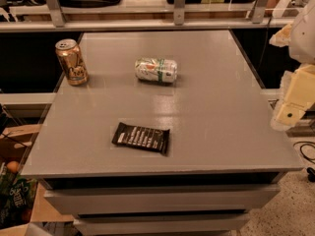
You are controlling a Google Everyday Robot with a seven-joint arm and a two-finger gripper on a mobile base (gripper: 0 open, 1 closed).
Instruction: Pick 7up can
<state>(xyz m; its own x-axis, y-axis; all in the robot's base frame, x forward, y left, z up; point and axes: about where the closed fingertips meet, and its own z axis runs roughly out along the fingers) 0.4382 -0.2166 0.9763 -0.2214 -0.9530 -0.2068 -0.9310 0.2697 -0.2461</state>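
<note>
The 7up can point(156, 70) lies on its side on the grey table point(206, 107), toward the far middle, silver-white with green bands, its ends facing left and right. My gripper point(290, 107) shows as a cream-coloured part of the arm at the right edge of the view, beside the table's right side and well right of the can. It holds nothing that I can see.
A gold-brown can point(72, 62) stands upright at the far left corner. A flat black wrapper bar point(141, 137) lies near the front middle. Shelving with metal posts point(179, 4) runs behind the table. Boxes point(15, 181) sit on the floor at the left.
</note>
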